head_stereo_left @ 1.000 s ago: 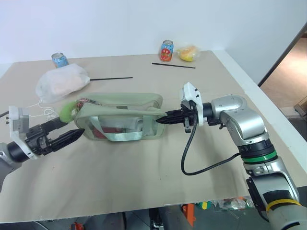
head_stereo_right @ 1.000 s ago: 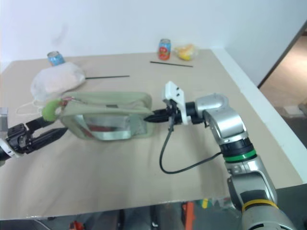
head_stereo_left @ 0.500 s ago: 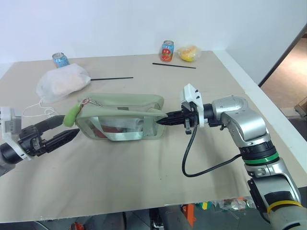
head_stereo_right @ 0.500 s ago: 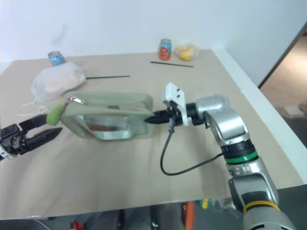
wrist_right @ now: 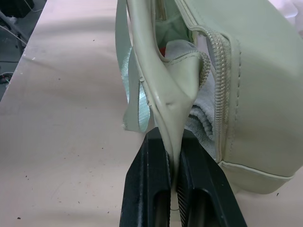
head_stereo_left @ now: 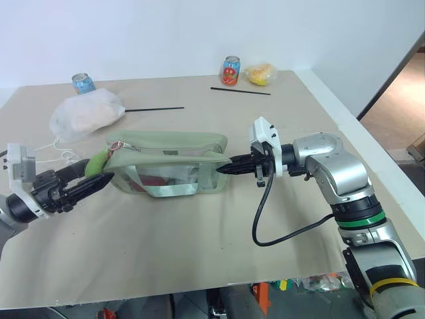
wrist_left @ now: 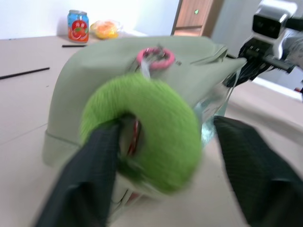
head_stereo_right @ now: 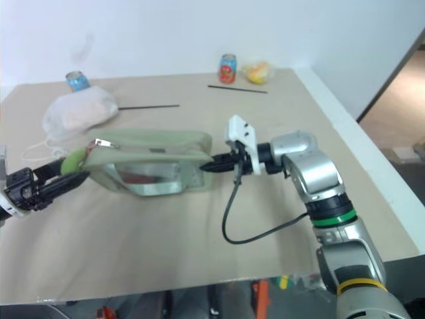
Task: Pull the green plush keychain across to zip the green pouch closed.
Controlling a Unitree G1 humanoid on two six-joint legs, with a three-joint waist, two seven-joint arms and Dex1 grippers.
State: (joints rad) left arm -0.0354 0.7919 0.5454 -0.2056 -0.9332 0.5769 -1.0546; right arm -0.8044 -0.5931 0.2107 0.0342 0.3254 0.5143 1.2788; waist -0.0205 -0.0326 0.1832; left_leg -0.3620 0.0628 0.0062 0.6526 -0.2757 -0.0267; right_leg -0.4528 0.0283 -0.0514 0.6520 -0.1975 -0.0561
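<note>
Your right gripper (head_stereo_left: 229,169) is clamped on the green pouch (head_stereo_left: 174,159) at centre frame to anchor it, while your left gripper (head_stereo_left: 88,181), jaws apart, straddles the green plush keychain (head_stereo_left: 98,161) at the pouch's left end, ready to pull.

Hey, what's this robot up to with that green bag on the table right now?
It is zipping the green pouch closed. The right gripper is shut on the fabric at one end of the pouch, holding it in place. At the other end, the left gripper is at the green plush keychain, one finger through its hole and the other apart from it. The zipper looks partly open.
</note>
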